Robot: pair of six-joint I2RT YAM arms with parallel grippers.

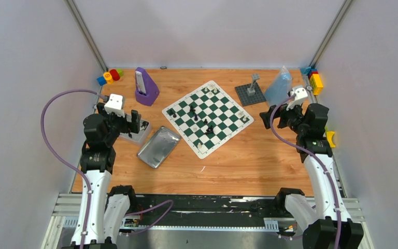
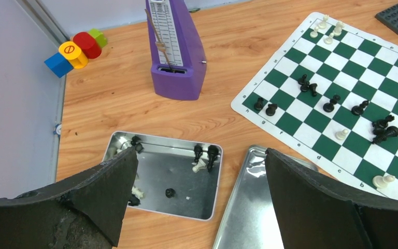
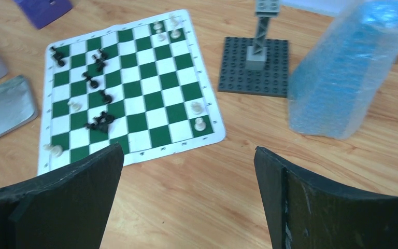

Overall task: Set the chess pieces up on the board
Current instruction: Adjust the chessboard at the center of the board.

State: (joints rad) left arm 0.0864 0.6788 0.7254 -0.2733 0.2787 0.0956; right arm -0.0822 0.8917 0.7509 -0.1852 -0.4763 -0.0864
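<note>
Chess pieces (image 2: 330,105) lie scattered on the board (image 2: 373,67), more wait in a tin (image 2: 176,174). L gripper (image 2: 201,166) hangs wide open over tin, likely to fetch one; R gripper (image 3: 189,155) open, empty, near board.

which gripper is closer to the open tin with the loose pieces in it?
Left. The left gripper hovers high above the tin, jaws open. The right gripper is across the board from it, jaws open too.
</note>
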